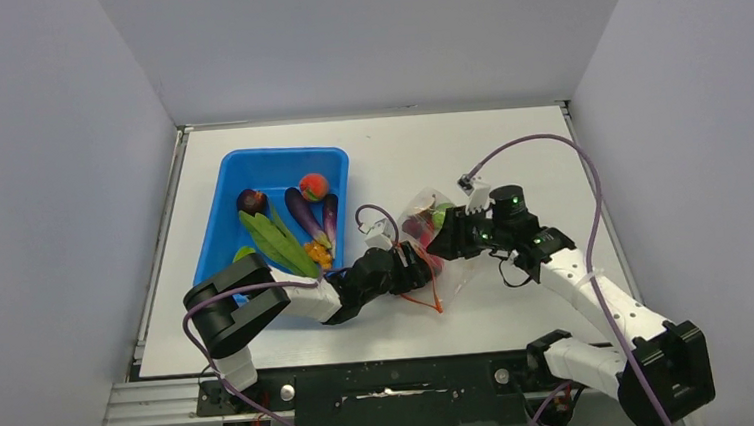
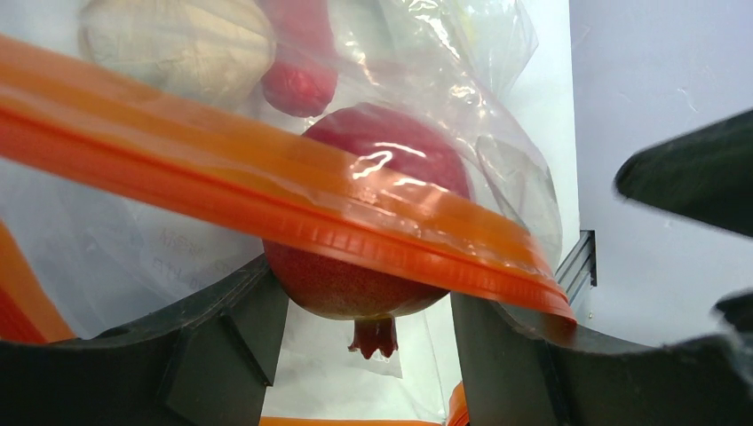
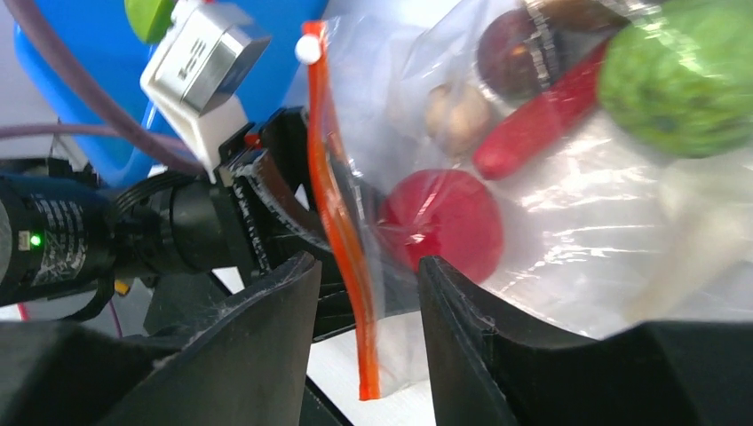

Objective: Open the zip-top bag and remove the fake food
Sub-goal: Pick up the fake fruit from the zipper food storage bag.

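The zip-top bag (image 1: 421,213) stands mid-table between both grippers, its orange-red zipper strip (image 3: 337,213) hanging down. My left gripper (image 2: 364,293) reaches in under the strip (image 2: 266,191), and the red round fruit (image 2: 346,284) fills the gap between its fingers, which are shut on it. In the top view that gripper (image 1: 419,265) is at the bag's near left side. The right gripper (image 3: 368,266) is open astride the strip, with gaps on both sides. Still in the bag are a green bumpy ball (image 3: 684,80), a long red piece (image 3: 542,124), a dark purple piece (image 3: 511,53) and a beige piece (image 3: 457,115).
A blue bin (image 1: 250,172) sits at the left, holding long green pods (image 1: 275,242), purple eggplants (image 1: 303,213), an orange-pink peach (image 1: 313,185) and a dark piece (image 1: 251,200). Grey walls close in three sides. Purple cables loop above both arms.
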`<action>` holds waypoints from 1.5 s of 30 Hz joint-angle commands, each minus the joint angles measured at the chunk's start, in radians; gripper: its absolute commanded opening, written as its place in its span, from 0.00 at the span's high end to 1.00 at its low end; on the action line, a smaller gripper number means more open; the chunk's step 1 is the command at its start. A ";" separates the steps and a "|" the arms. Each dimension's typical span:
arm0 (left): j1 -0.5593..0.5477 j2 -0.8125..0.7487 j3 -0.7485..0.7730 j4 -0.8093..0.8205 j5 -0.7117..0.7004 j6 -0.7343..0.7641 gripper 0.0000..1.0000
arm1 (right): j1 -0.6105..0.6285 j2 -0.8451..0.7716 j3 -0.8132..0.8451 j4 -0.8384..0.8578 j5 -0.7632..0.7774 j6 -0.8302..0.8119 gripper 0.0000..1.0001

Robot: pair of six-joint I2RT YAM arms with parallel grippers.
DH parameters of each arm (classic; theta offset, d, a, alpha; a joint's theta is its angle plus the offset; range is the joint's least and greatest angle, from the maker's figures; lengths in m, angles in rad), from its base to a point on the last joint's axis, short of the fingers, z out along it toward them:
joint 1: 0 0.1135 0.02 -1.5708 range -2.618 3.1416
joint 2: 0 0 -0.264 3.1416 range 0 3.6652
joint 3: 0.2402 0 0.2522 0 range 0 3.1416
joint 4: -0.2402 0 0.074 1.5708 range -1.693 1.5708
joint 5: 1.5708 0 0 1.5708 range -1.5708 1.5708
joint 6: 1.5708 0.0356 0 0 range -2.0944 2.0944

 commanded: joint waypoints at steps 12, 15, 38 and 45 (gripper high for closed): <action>-0.002 -0.062 -0.015 0.066 -0.016 0.004 0.93 | 0.140 0.089 0.037 0.000 0.077 -0.042 0.65; -0.004 -0.066 -0.016 0.067 -0.017 0.002 0.94 | 0.142 0.086 0.038 -0.011 0.101 -0.044 0.71; -0.026 -0.103 0.228 -0.481 0.034 0.193 0.98 | 0.119 0.048 0.041 -0.041 0.391 0.057 1.00; -0.031 -0.233 0.180 -0.497 0.074 0.217 0.98 | 0.111 0.009 0.027 -0.028 0.479 0.077 1.00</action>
